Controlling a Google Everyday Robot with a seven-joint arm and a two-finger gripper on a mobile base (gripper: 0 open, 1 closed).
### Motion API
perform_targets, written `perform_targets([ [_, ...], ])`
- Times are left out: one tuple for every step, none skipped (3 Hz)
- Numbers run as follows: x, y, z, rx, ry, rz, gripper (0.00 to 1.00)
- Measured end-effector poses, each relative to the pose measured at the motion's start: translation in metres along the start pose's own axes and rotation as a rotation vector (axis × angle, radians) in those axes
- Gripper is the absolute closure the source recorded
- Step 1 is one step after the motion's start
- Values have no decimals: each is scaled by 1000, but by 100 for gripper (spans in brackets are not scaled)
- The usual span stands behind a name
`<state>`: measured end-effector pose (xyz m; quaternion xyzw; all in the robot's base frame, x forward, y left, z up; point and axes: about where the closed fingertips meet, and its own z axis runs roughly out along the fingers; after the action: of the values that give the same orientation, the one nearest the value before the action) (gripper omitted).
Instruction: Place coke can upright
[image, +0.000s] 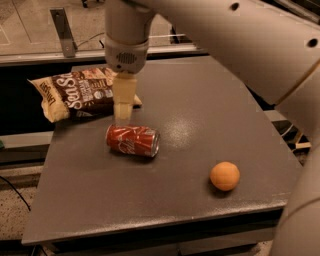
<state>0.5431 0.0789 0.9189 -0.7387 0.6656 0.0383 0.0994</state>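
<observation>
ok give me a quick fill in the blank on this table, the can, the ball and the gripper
1. The coke can lies on its ____ on the table.
2. The ball is ____ in colour.
3. The gripper hangs above the table just behind the can, much closer to the can than to the ____.

Missing words: side; orange; ball
</observation>
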Motion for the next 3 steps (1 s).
perform_targets([
  [-8, 2, 9, -2, 9, -13, 0],
  [-7, 1, 12, -1, -36, 56, 0],
  [-26, 9, 22, 5, -38, 189, 0],
])
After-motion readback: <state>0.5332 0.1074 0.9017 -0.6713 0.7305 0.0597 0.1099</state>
